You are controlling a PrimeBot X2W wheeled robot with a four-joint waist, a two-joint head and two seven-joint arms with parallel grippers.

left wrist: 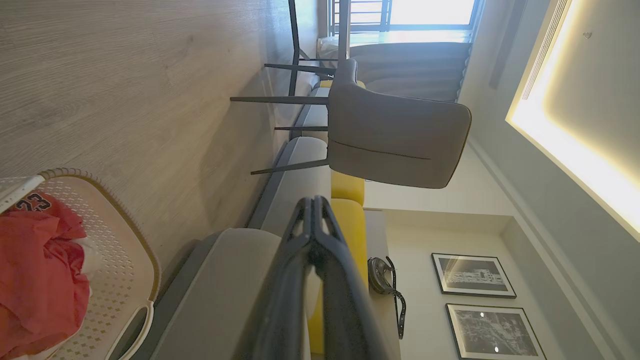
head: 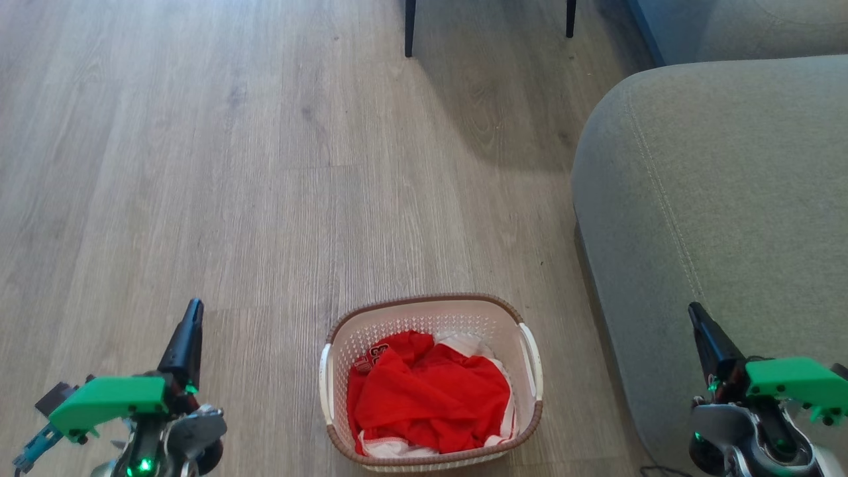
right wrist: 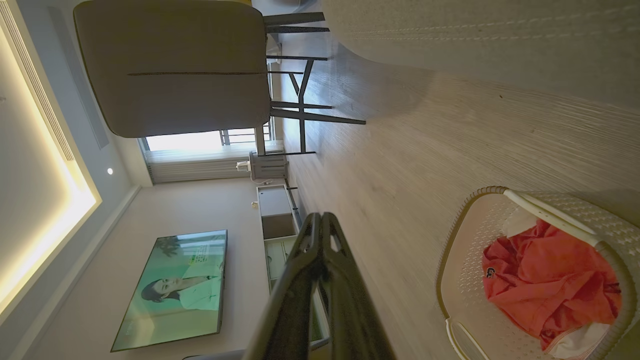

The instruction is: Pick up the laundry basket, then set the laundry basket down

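The laundry basket (head: 424, 318) sits on the pale wood floor (head: 232, 165), straight in front of the robot and between its two arms, with a heap of red-and-white clothes (head: 430, 391) lying in the bottom. Both arms are well apart from it, and its white side handles stand free. The left gripper (head: 193, 310) hangs off to the basket's left, above the floor. Its two dark fingers are pressed together into one point, and the left wrist view shows the tips meeting, empty. The right gripper (head: 695, 315) hangs off to the basket's right, over the front edge of the grey sofa (head: 715, 199), its fingers likewise pressed tight together and empty. The basket stands near the sofa's front but apart from it. Farther across the floor stand dark chair legs (head: 409, 26), and in the right wrist view a television (right wrist: 172, 290) glows on the wall.
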